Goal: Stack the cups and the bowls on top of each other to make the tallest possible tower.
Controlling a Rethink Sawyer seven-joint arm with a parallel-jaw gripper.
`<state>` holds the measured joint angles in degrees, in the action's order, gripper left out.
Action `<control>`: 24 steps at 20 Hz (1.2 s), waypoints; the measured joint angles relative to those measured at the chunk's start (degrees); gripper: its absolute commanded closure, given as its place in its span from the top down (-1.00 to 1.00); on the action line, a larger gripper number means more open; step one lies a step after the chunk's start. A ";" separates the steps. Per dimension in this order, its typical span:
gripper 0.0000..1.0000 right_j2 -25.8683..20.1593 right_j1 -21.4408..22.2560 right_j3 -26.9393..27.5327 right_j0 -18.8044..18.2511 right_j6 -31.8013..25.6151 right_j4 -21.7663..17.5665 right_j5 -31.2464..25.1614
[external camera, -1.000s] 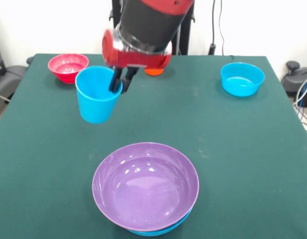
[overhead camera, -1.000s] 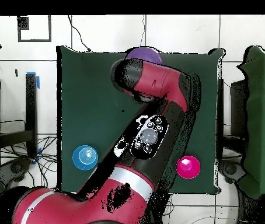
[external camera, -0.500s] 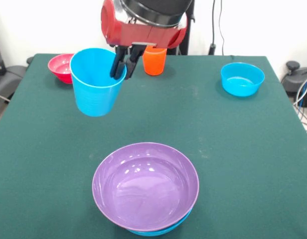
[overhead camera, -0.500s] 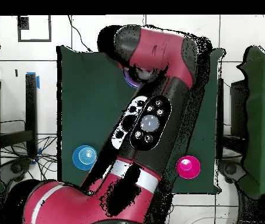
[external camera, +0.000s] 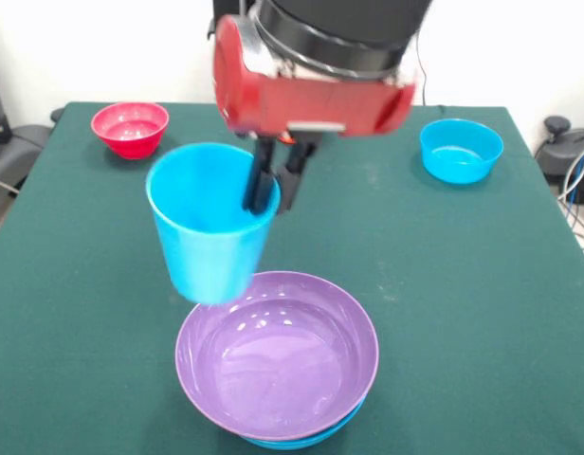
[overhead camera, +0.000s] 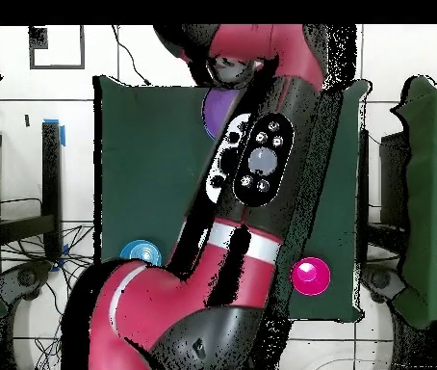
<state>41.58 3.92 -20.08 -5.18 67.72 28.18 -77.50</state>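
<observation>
Now: gripper [external camera: 276, 191] clamped on light blue cup [external camera: 211, 223] | purple bowl [external camera: 277, 354] beneath | crimson bowl [external camera: 130, 128] far.

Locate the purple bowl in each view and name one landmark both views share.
Front view: the purple bowl sits at bottom centre, nested on a blue bowl, just below the held light blue cup.
Overhead view: only a sliver of it shows near the table's top edge, mostly hidden by the arm.
Shared landmark: the hot pink bowl.

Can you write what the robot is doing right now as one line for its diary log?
hand: shut on light blue cup rim | cup: in air, beside purple bowl | purple bowl: on blue bowl
</observation>
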 measured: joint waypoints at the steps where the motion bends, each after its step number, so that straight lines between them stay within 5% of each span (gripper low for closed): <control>1: -1.00 0.49 -0.68 1.05 -0.23 0.67 0.79 -0.25; 11: -1.00 6.71 -8.27 9.53 -1.42 9.94 10.41 -3.45; 24: -1.00 11.22 -12.24 11.25 -1.38 11.01 16.27 -3.65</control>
<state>52.79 -8.32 -8.83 -6.57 78.73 44.44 -81.15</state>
